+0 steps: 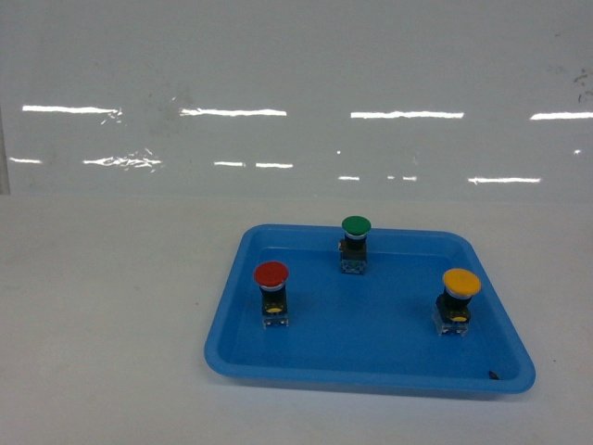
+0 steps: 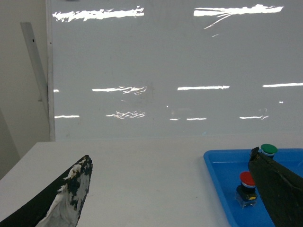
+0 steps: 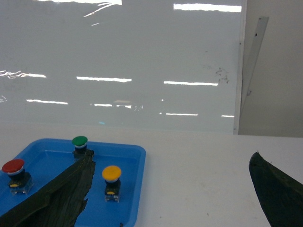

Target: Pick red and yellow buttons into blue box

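Table (image 1: 102,306), tray (image 1: 371,375): buttons (image 1: 271,274), grippers (image 2: 175,198) apart

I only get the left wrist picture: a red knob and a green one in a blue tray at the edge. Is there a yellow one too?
Observer: Yes. The head view shows a yellow button standing upright in the right part of the blue tray.
Operator: Where is it relative to the other two?
Observer: The green button is at the back middle, the red button is on the left and the yellow is on the right. None of them touch.
Operator: Is the other arm holding anything?
Observer: No. In the right wrist view the right gripper has its jaws apart and holds nothing.
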Available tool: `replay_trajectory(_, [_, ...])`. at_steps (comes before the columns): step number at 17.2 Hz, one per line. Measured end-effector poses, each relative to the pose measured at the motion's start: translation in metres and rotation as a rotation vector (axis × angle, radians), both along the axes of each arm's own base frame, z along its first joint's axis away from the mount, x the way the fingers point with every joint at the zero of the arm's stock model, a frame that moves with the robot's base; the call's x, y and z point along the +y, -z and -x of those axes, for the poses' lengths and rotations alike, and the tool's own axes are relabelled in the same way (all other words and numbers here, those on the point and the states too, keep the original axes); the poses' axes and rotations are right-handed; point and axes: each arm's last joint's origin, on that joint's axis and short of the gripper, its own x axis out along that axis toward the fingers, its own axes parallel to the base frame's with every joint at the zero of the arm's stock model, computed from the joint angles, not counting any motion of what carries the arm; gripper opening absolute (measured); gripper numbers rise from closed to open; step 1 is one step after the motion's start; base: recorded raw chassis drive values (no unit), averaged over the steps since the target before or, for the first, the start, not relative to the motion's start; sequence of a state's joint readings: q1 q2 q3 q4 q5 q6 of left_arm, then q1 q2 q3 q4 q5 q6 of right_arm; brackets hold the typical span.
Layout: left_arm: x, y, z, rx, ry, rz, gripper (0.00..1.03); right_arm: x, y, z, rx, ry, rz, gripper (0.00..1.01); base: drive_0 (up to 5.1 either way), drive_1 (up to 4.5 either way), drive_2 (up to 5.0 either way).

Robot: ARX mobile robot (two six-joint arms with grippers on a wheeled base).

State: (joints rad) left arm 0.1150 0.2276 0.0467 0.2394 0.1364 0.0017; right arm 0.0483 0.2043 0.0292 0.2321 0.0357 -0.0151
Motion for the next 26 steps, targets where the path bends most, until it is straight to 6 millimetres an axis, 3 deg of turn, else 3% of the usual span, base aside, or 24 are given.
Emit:
replay_trajectory(3, [0.005,-0.024,-0.026,-0.046,0.056,-0.016,0.98,0.006,-0.030,-0.023,-0.064,-0.029,0.000,0.98,0.0,0.00,0.0])
replay_trajectory(5, [0.007,-0.029,-0.049,-0.022,0.069,-0.016,0.98,0.012,-0.047,-0.044,-0.090,-0.052,0.020,0.98,0.0,0.00,0.0])
replay_trajectory(8, [-0.001,-0.025,-0.079,0.077,0.092,-0.012,0.98,0.016,-0.051,-0.074,-0.068,-0.038,0.061,0.98,0.0,0.00,0.0])
replay_trajectory(10, [-0.008,-0.035,-0.102,0.076,0.118,-0.024,0.98,0.019,-0.054,-0.092,-0.069,-0.028,0.082,0.98,0.0,0.00,0.0])
replay_trajectory(12, [-0.010,-0.033,-0.128,0.082,0.083,-0.070,0.98,0.024,-0.045,-0.110,-0.012,-0.023,0.117,0.98,0.0,0.00,0.0])
replay_trajectory(13, [-0.010,-0.021,-0.135,0.139,0.088,-0.089,0.98,0.025,-0.035,-0.113,0.046,-0.027,0.131,0.98,0.0,0.00,0.0])
replay_trajectory(15, [-0.011,-0.011,-0.135,0.184,0.091,-0.104,0.98,0.025,-0.036,-0.111,0.031,-0.026,0.136,0.98,0.0,0.00,0.0])
replay_trajectory(19, [-0.012,-0.015,-0.135,0.167,0.092,-0.114,0.98,0.025,-0.037,-0.111,0.027,-0.025,0.136,0.98,0.0,0.00,0.0])
replay_trajectory(21, [-0.012,-0.013,-0.151,0.216,0.099,-0.106,0.98,0.025,-0.038,-0.116,-0.004,-0.021,0.141,0.98,0.0,0.00,0.0])
replay_trajectory(24, [-0.015,-0.015,-0.174,0.237,0.125,-0.095,0.98,0.029,-0.033,-0.150,0.004,0.001,0.179,0.98,0.0,0.00,0.0])
replay_trajectory(26, [-0.024,-0.014,-0.193,0.262,0.147,-0.111,0.98,0.032,-0.026,-0.161,0.060,-0.003,0.206,0.98,0.0,0.00,0.0])
